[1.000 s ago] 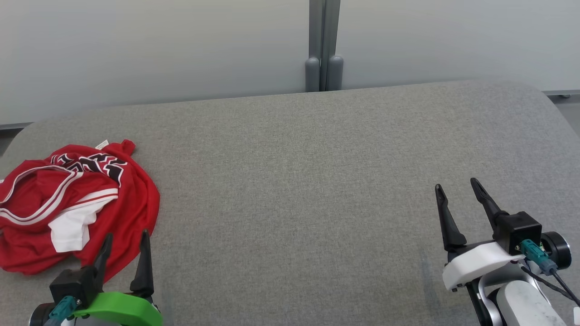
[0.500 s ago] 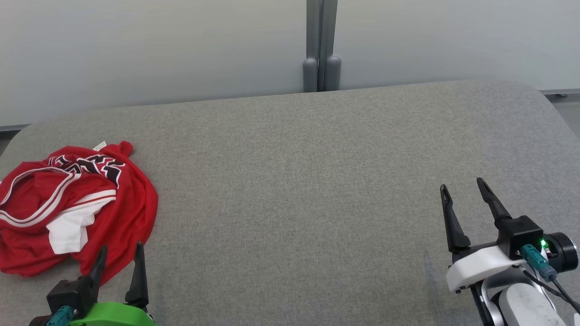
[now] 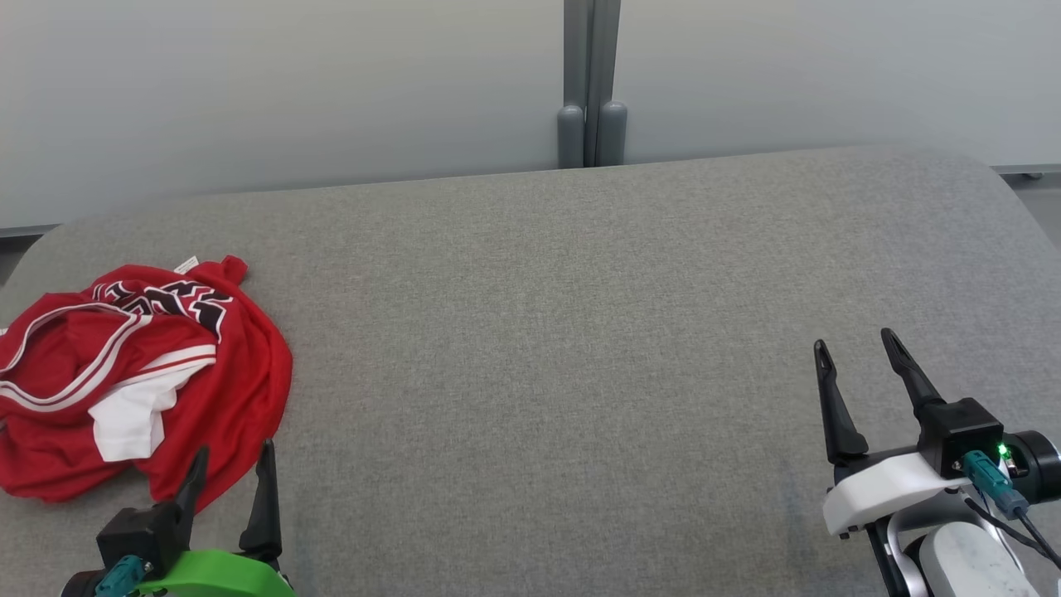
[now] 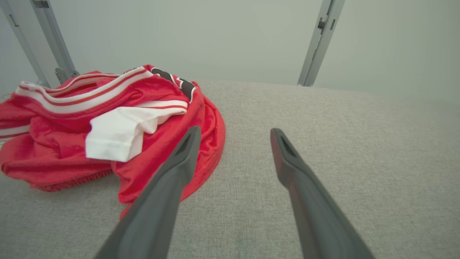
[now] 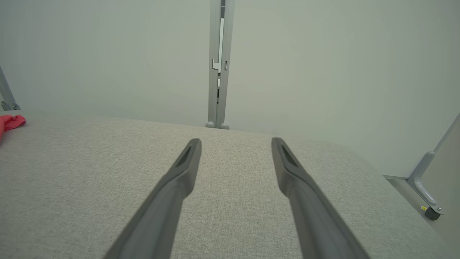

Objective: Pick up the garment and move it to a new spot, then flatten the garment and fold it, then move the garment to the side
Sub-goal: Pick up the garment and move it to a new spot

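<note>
Reads red across the garment [image 3: 249, 373], with white-and-red striped trim, black white-edged lettering and a white panel. Reads flecked grey over the counter [image 3: 539, 373]. Sets dark left pincer [image 3: 234, 448] on green, dark right pincer [image 3: 855, 338] on white.

The right gripper [image 5: 235, 141] holds its 2 fingers [image 5: 179, 176] wide apart over the grey bench [image 5: 72, 172]. A red garment [image 5: 10, 122] edge lies at the far left; a grey post [image 5: 219, 72] stands behind.
</note>
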`<state>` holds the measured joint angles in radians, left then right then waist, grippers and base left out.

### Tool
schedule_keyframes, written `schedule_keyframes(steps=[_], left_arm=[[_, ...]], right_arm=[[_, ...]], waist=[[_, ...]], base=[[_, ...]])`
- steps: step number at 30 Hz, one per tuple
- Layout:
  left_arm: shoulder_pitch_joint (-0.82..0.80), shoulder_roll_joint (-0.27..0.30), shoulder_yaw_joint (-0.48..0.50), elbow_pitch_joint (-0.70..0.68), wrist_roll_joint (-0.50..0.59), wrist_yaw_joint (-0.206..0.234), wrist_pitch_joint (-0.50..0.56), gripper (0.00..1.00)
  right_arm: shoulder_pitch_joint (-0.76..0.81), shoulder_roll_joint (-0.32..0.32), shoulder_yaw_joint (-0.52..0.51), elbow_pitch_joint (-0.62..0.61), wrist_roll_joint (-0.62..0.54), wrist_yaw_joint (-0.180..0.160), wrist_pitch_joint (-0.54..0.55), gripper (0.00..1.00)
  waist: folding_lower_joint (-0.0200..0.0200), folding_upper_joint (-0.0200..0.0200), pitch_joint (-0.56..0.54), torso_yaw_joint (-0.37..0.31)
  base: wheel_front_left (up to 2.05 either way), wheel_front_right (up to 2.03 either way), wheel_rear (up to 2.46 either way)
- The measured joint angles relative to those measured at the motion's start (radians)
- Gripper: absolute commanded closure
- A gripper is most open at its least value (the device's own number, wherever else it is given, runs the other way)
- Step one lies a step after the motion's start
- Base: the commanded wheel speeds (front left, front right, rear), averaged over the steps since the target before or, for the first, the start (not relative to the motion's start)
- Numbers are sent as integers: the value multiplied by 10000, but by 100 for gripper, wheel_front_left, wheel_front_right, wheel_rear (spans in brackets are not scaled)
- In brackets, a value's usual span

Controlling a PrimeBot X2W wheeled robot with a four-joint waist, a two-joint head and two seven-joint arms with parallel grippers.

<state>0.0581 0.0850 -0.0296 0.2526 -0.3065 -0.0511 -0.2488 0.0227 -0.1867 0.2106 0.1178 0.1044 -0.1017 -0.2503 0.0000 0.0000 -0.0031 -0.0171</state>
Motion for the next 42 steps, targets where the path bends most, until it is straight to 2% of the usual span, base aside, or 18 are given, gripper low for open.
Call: schedule_keyframes(steps=[6, 9, 20, 28, 32, 35, 42], left_arm=[[-112, -90, -121, 90, 121, -107, 0, 0], [-267, -117, -75, 128, 132, -109, 0, 0], [208, -159, 980, 73, 148, 146, 0, 0], [244, -165, 940, 138, 174, 8, 0, 0], [248, -142, 1281, 121, 180, -6, 0, 0], [257, -130, 1486, 69, 176, -8, 0, 0], [291, -132, 1603, 40, 176, -105, 0, 0]], right_arm=[[85, 33, -102, -125, 0, 4, 0, 0], [91, 40, -96, -142, -2, 75, 0, 0], [-155, 495, 848, -19, -109, 838, -2, 0], [-299, 748, 746, -10, -148, 825, -2, 0], [-301, 851, 943, 111, -165, 874, -2, 0], [-302, 917, 1049, 157, -178, 928, -2, 0], [-300, 901, 970, 190, -276, 926, -2, 0]], waist=[[0, 0, 25, 289], [0, 0, 29, 639], [0, 0, -40, 2007], [0, 0, -152, 3111], [0, 0, -217, 3581], [0, 0, -278, 3739], [0, 0, -247, 3592]], base=[[0, 0, 0], [0, 0, 0], [0, 0, 0], [0, 0, 0], [0, 0, 0], [0, 0, 0], [0, 0, 0]])
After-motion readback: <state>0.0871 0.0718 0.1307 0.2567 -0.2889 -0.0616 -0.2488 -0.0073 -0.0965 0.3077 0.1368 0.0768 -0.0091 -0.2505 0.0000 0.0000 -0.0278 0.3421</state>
